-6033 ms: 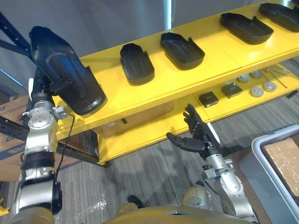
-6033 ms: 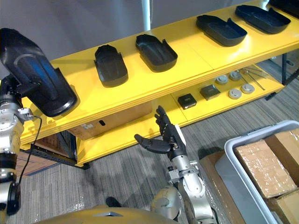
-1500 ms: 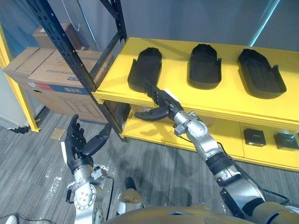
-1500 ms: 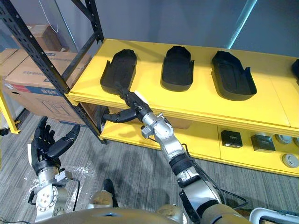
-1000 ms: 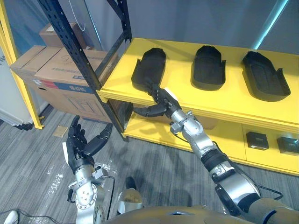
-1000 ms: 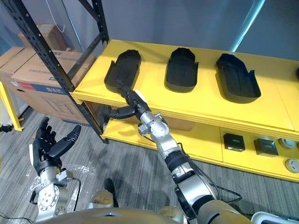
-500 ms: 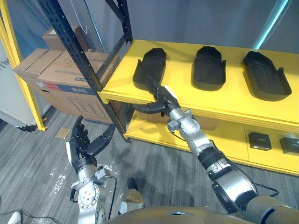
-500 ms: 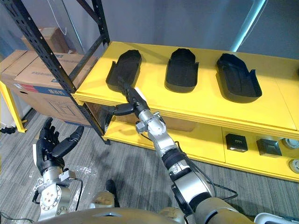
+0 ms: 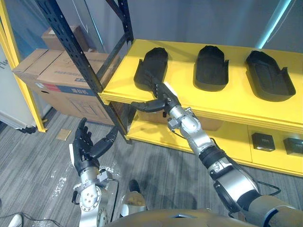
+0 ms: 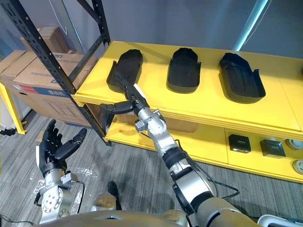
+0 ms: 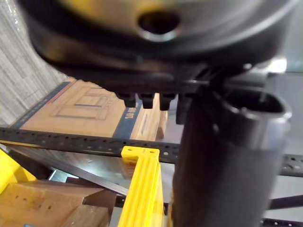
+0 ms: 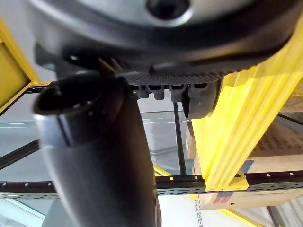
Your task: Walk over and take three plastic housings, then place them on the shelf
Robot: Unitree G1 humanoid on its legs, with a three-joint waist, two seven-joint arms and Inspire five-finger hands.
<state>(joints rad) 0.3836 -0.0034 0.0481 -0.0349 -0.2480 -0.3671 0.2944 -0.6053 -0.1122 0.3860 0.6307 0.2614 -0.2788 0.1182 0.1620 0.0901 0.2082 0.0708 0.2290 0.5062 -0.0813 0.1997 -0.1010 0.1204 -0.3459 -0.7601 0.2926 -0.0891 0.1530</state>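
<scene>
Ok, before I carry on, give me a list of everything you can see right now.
plastic housings: three, black, in a row on the top shelf
top shelf: one, yellow, ahead
lower shelf: one, yellow, under the top shelf
square parts: two, black, on the lower shelf, to the right
rack frame: one, black, at the shelf's left end
cardboard boxes: several, brown, behind the rack frame, to the left
floor: grey carpet
right hand: open, at the top shelf's front edge by the leftmost housing
left hand: open, low over the floor, holding nothing
</scene>
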